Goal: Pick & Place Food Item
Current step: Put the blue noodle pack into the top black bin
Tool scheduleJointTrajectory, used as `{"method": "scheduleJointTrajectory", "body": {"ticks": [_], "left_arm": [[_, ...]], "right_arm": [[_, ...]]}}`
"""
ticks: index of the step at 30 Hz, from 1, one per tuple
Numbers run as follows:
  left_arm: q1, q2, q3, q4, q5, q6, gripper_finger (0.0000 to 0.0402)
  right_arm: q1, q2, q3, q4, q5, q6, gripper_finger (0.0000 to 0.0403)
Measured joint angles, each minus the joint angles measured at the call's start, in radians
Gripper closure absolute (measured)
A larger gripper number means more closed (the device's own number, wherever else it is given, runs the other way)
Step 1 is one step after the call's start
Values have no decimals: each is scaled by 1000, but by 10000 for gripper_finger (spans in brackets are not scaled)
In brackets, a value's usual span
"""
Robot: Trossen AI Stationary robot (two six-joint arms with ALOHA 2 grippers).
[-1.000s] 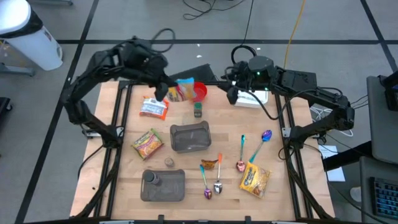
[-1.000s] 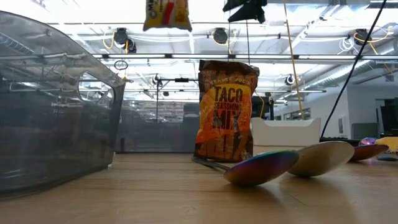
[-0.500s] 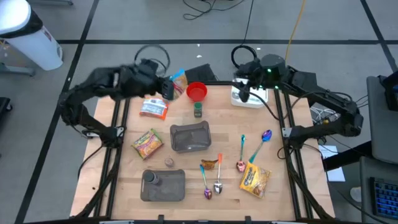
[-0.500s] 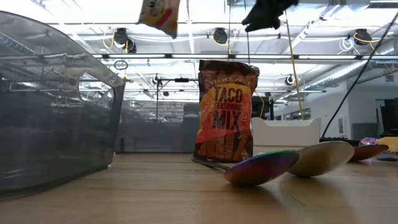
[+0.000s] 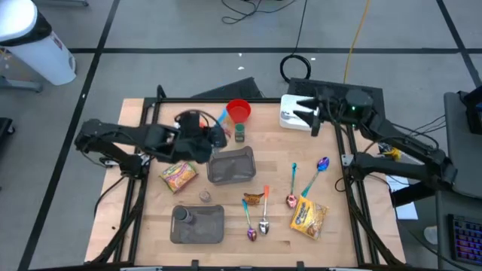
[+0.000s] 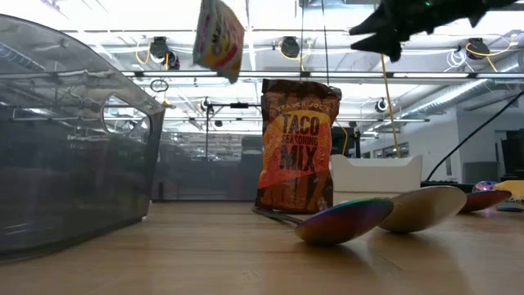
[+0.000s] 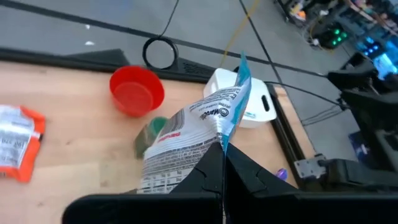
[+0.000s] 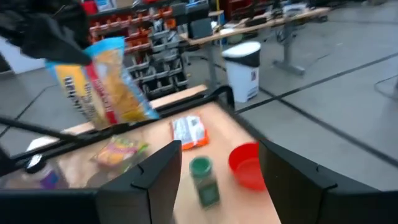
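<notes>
The wooden table fills the middle of the floor, framed by dark rails. The left arm reaches in low from its side, and the left gripper hangs above the back-left part of the table with its fingers pinched tight on the top seam of a snack bag. The bag is lifted clear of the wood, tilted, its blue edge uppermost, just beside the red bowl and above the near corner of the clear bin. From table height it dangles high up, to the left of the taco seasoning packet.

The right arm stretches along the back-right edge, and the right gripper hovers over the white box with its fingers spread apart and nothing between them.

A second clear container sits at the front left, with a small bottle standing in it. A yellow pouch lies at the front right, a noodle packet left of the bin, and an orange-and-white packet further back. A green spice jar stands between bowl and bin. Several spoons are scattered at the right front.
</notes>
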Motion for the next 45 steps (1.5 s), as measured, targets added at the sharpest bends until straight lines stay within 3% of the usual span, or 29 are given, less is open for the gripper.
{"method": "scheduleJointTrajectory", "body": {"ticks": [7,15,20,24,28,32,36,41,45], "left_arm": [[-25,-2,-108,38,-30,-133,401],[-83,-3,-215,74,-125,-357,401],[-98,-2,-309,275,-183,-407,401],[-87,34,-370,511,-227,-342,401],[-67,99,-371,615,-219,-315,401],[-47,145,-371,678,-128,-261,401],[-26,139,-371,743,-2,-76,401],[9,92,-371,922,226,270,401],[45,81,-367,1062,426,425,401]], "right_arm": [[0,-100,-111,-3,-11,103,199],[2,-125,-138,-2,-35,130,200],[2,-120,-138,-1,-35,100,202],[2,-111,-138,1,-35,96,202],[2,-102,-138,1,-55,85,202],[2,-89,-138,10,-238,-20,204],[3,-62,-138,92,-425,-2,207],[3,11,-138,223,-545,69,207],[38,98,-138,358,-594,143,207]]}}
